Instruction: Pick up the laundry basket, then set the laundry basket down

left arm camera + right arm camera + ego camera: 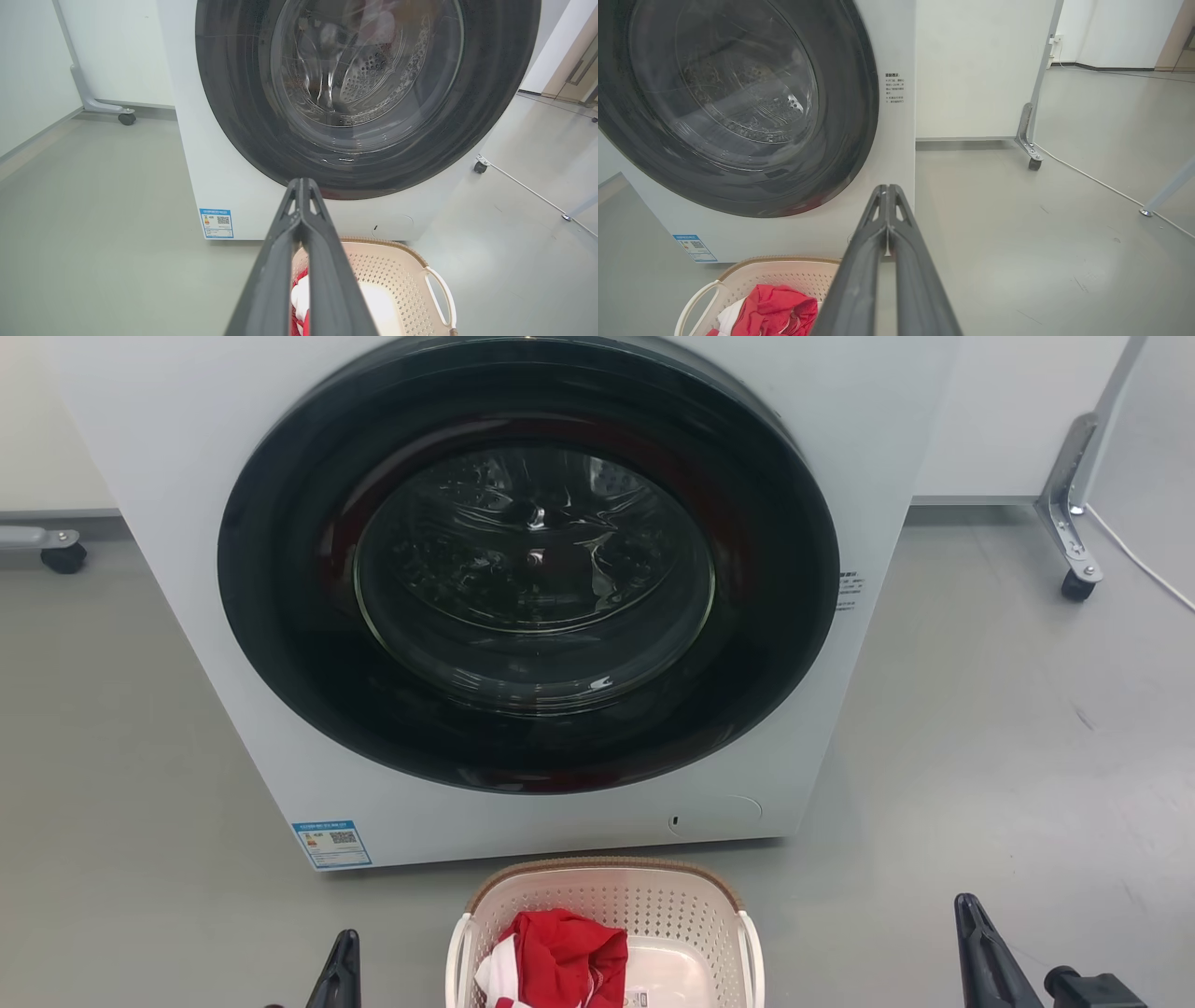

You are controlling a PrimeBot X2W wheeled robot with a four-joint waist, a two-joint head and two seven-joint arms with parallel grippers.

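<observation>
We see the basket point(653, 907) standing on the floor point(980, 737) just in front of the washer point(187, 523), low in the middle of the head view. A red cloth point(565, 952) lies in it beside some white fabric (we cannot tell whether that is one garment or two). White loop handles point(752, 957) stand at its two sides.

The left end effector point(302, 186) has its fingers pressed together tip to tip, with nothing between them. In the head view it sits left of the basket and apart from it. The right end effector point(887, 191) also has its fingers meeting at the tips around nothing, and it is well apart from the basket on the right.

The washer's round dark door point(532, 579) is closed, and we see the drum through its glass. A blue label point(331, 844) sits at the lower left of the washer's front.
</observation>
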